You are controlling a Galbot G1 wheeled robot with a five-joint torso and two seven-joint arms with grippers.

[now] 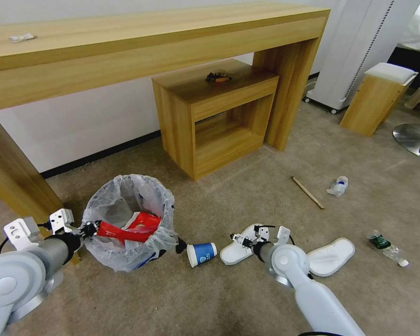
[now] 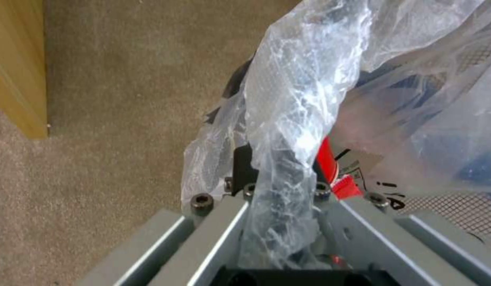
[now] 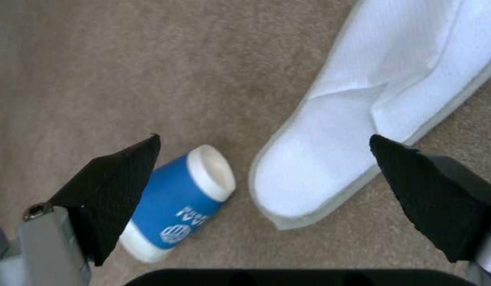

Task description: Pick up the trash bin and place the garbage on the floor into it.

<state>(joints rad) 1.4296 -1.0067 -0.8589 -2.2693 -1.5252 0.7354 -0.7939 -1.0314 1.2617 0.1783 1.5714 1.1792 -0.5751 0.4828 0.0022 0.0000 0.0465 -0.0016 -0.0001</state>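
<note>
The trash bin (image 1: pixel 126 200), lined with a crinkly white bag, sits on the beige floor (image 1: pixel 219 298) by the table leg, with a red wrapper (image 1: pixel 135 226) inside. My left gripper (image 1: pixel 91 228) is shut on its near rim; the left wrist view shows the bag (image 2: pixel 309 79) bunched in that gripper (image 2: pixel 277 174). My right gripper (image 1: pixel 238 240) hangs open low over the carpet. Between its fingertips (image 3: pixel 124 174) lie a blue paper cup (image 3: pixel 176 202) on its side and the toe of a white slipper (image 3: pixel 330 159). The cup (image 1: pixel 201 253) lies just right of the bin.
A second slipper (image 1: pixel 331 256), a wooden stick (image 1: pixel 307 192), a crumpled wad (image 1: pixel 338 185) and a small plastic bottle (image 1: pixel 387 247) lie to the right. A long wooden table (image 1: pixel 126 42), a low cabinet (image 1: pixel 214 116), a stool (image 1: pixel 378 98) and a metal chair base (image 1: pixel 415 137) border the floor.
</note>
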